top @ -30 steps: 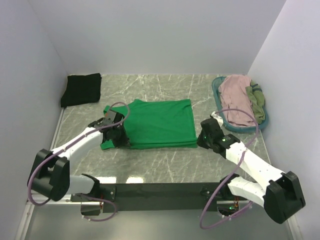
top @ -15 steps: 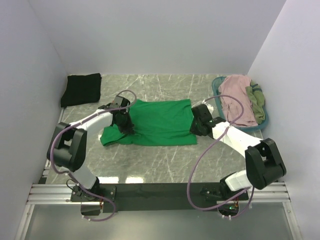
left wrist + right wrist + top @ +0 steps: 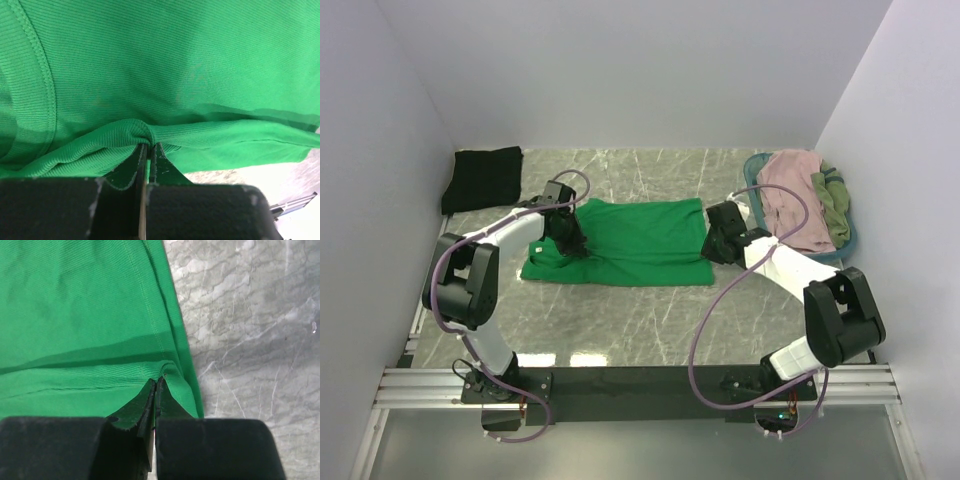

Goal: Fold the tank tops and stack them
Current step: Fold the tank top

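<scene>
The bright green tank top (image 3: 635,243) lies mid-table, its near half folded over toward the back. My left gripper (image 3: 567,240) is shut on a pinch of the green cloth at its left side; the wrist view shows the cloth (image 3: 165,75) bunched at the fingertips (image 3: 148,146). My right gripper (image 3: 713,247) is shut on the folded right edge, with green cloth (image 3: 80,315) bunched at the tips (image 3: 156,381). A folded black tank top (image 3: 482,178) lies at the back left. Dusty pink (image 3: 792,195) and olive (image 3: 833,200) tops sit in the basket.
A teal oval basket (image 3: 756,170) stands at the back right against the wall. Grey walls close in the table on the left, back and right. Bare marble table (image 3: 650,320) shows in front of the green top and beside it in the right wrist view (image 3: 250,325).
Both grippers have carried the near edge of the green top away from me toward the back, folding it over itself. Both arms now reach farther back.
</scene>
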`<state>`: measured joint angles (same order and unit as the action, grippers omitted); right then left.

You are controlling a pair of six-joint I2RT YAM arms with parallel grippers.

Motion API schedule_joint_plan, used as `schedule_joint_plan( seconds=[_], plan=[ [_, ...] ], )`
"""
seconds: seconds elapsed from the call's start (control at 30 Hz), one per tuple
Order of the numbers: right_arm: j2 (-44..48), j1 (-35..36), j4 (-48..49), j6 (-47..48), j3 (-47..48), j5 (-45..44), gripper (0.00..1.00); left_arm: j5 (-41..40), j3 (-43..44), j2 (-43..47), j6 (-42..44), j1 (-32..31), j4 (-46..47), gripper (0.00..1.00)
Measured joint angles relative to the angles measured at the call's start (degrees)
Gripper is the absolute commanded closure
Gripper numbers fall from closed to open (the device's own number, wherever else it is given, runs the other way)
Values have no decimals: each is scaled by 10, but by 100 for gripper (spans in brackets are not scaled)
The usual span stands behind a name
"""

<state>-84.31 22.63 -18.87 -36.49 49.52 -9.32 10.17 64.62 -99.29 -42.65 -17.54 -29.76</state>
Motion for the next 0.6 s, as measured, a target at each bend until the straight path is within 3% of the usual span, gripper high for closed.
schedule_joint_plan(
  seconds=[0.07,0.1,0.13,0.23,0.3,0.37,0.6],
  plan=[
    [-5,-2,5,0,0,2,100,5,0,0,0,3,1,91],
    [-9,-4,6,1,1,4,98,7,0,0,0,4,2,81],
    [-14,-4,8,2,1,5,93,9,0,0,2,5,3,76],
    [-29,-6,11,3,4,9,63,15,0,0,3,11,8,58],
    [-33,-6,13,5,7,9,57,16,0,0,2,16,12,51],
    [-34,-7,13,6,9,10,53,16,1,2,2,23,15,47],
    [-41,-23,2,26,76,4,50,-21,51,27,0,70,3,49]
  ],
)
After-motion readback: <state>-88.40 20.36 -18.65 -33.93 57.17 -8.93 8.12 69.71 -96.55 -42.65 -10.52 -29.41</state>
